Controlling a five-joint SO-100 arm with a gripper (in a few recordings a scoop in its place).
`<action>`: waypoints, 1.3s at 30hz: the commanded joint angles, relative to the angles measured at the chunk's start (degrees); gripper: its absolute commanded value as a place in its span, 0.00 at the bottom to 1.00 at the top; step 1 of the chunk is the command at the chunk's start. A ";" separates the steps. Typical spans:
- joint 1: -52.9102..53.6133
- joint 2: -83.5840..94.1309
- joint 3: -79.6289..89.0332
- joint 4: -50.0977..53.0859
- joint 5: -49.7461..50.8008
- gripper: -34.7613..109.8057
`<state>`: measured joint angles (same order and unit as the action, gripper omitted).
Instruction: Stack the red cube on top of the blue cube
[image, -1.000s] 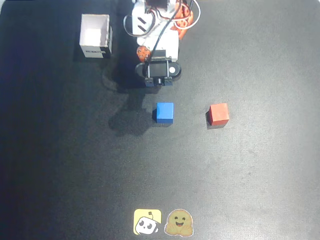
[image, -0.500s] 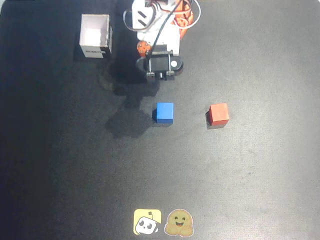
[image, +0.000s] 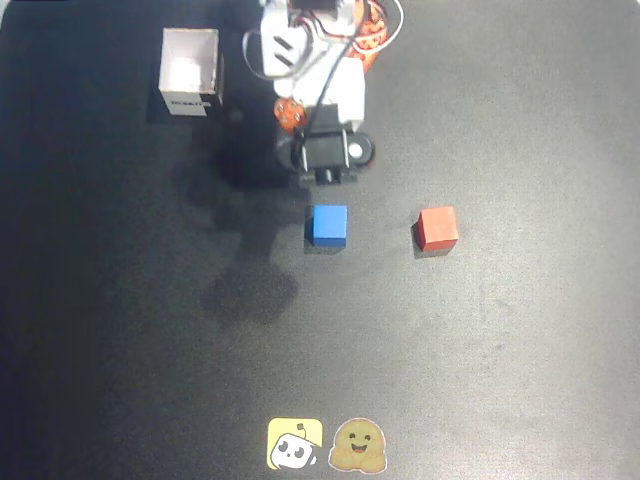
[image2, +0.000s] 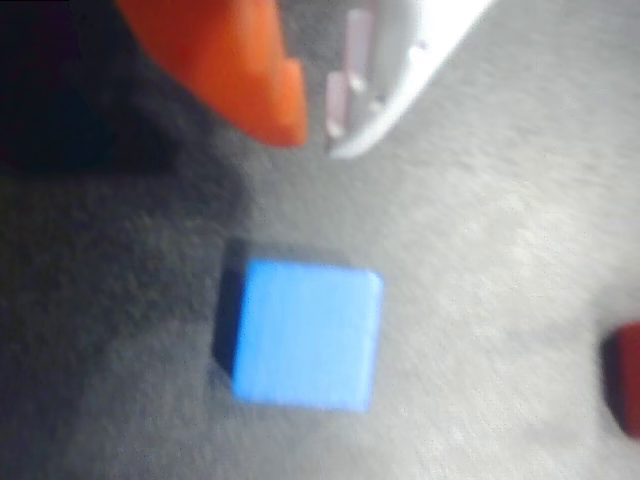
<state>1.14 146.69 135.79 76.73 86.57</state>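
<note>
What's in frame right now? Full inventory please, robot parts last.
blue cube: 1, bright blue, mid-table in the overhead view, just below the end effector; fills the centre of the wrist view.
red cube: 1, red-orange, to the right of the blue cube, apart from it; sliver at the right edge of the wrist view.
white box: 1, white, open top, upper left of the table.
stickers: 2, yellow and tan cartoon faces, bottom centre.
table: 1, black mat surface.
arm: 1, white and orange, top centre.
end effector: 1, orange and white fingers nearly touching, nothing held.
</note>
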 joint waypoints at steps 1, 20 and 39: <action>-1.58 -5.62 -8.09 0.18 0.79 0.24; -20.83 -34.45 -31.46 -6.77 6.42 0.24; -18.11 -45.00 -43.07 -12.83 -0.88 0.24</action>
<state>-18.02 101.34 96.59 63.72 86.92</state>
